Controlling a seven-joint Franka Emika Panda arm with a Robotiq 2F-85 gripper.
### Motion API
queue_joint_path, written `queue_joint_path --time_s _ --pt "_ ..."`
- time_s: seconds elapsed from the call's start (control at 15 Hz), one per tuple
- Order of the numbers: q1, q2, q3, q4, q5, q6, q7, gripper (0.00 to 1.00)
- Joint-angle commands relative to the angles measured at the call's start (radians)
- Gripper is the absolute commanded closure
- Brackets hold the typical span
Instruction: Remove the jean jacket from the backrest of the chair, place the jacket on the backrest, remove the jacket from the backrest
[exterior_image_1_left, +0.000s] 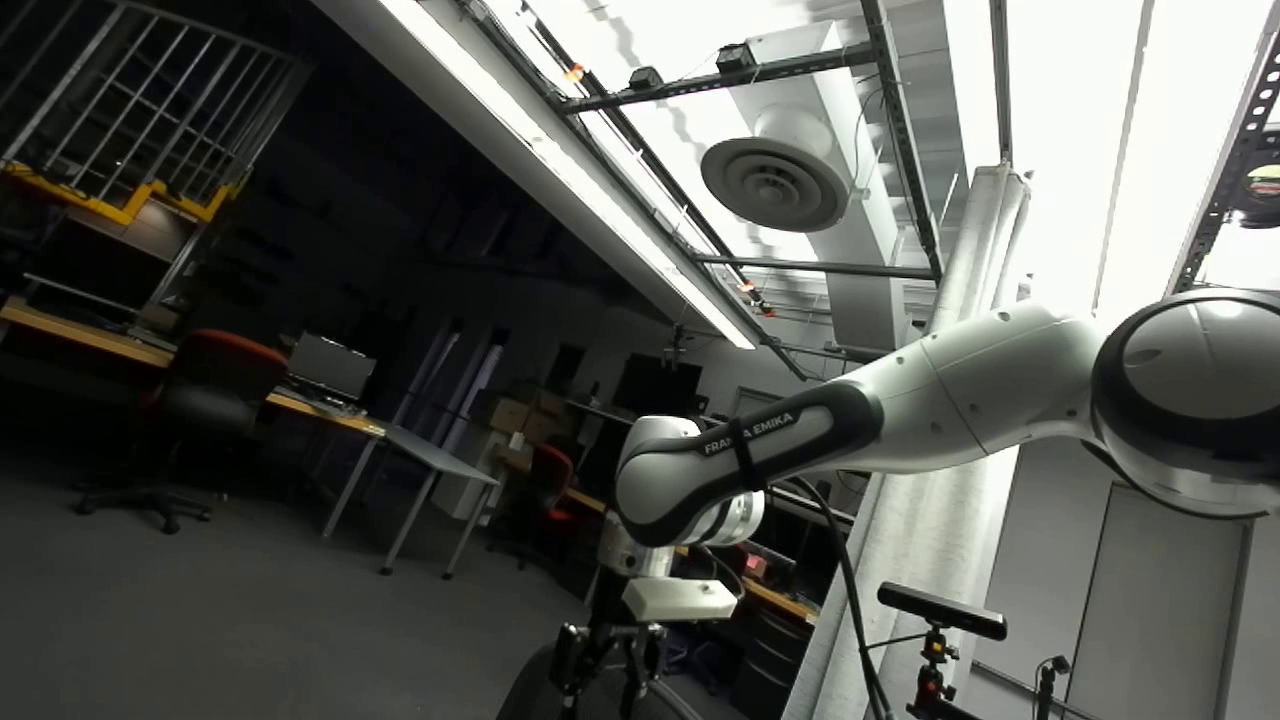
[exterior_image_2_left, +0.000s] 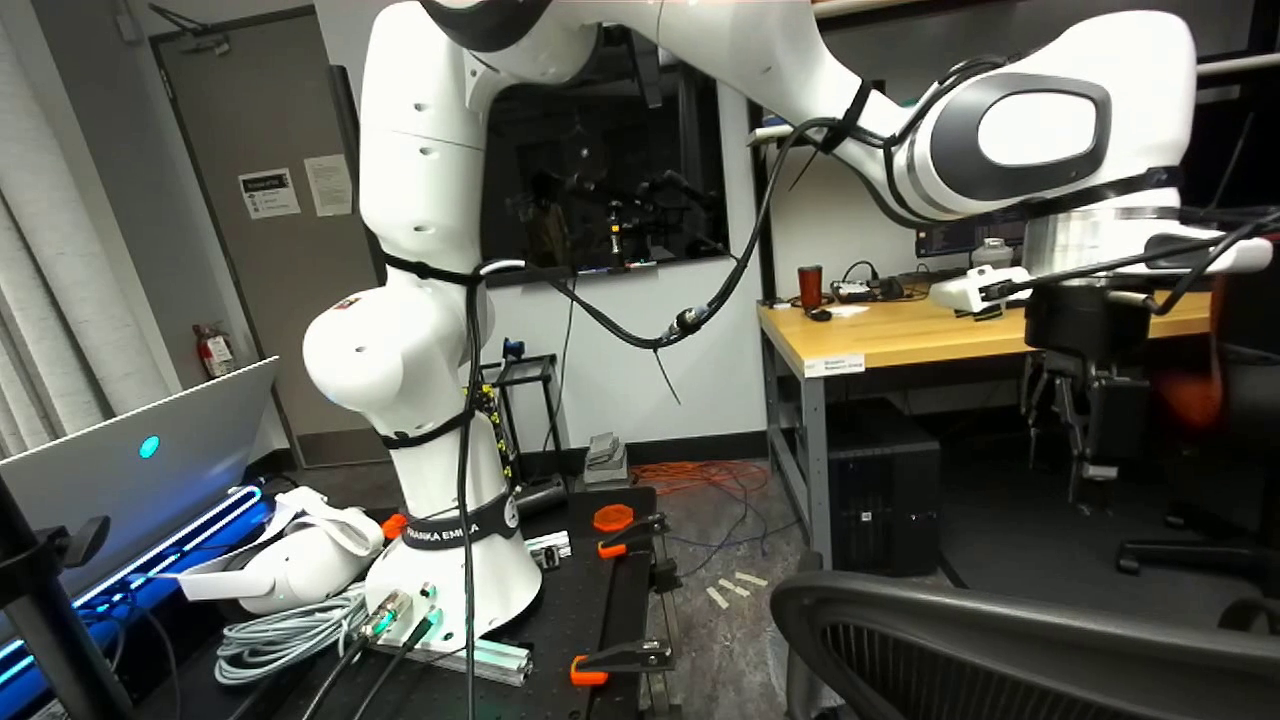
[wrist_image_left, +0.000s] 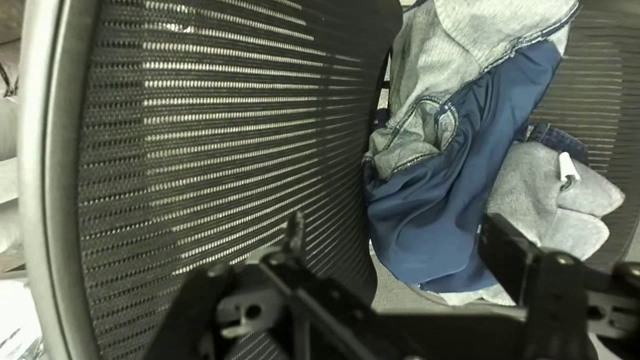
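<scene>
Claw (wrist_image_left: 397, 240): the two fingers (wrist_image_left: 506, 255) stand spread, tips downward, a broad gap between them. For the next items, read the clock in the wrist view, centred on the claw. The jean jacket (wrist_image_left: 465, 175) lies crumpled from twelve to three o'clock, smooth blue fabric and pale inner side facing up, partly over a dark mesh surface (wrist_image_left: 595, 95) at two o'clock. Whether the finger at three o'clock touches the cloth, I cannot tell. The mesh backrest (wrist_image_left: 220, 150) stands at ten o'clock, just beside the jacket; its rounded rim (wrist_image_left: 62, 175) runs along the outer nine-o'clock side.

Step outward. From where I stand, in an exterior view, the chair (exterior_image_2_left: 1010, 612) sits at six o'clock below the claw. The arm (exterior_image_2_left: 750, 60) arches up toward eleven o'clock and down to its base (exterior_image_2_left: 500, 575), near nine o'clock, on a black board (exterior_image_2_left: 575, 610). Beyond the base, also toward nine, are a white headset (exterior_image_2_left: 310, 550), a coil of grey cable (exterior_image_2_left: 290, 640) and an open laptop (exterior_image_2_left: 150, 450). A wooden desk (exterior_image_2_left: 920, 335) stands at ten o'clock, carrying an orange tumbler (exterior_image_2_left: 810, 287); a black computer tower (exterior_image_2_left: 880, 490) stands beneath it. Outermost, between nine and ten, is a grey door (exterior_image_2_left: 270, 230).
</scene>
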Motion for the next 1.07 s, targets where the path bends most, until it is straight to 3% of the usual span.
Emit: queue_joint_path --time_s 0.0,0.47,1.0 --pt "0.003 -0.068 -0.012 -0.063 -0.037 0.092 -0.003 0.00" --pt "-0.001 -0.190 -0.005 -0.173 -0.035 0.244 -0.018 0.00" --pt "-0.005 -0.326 0.019 -0.253 0.011 0.260 -0.054 0.00"
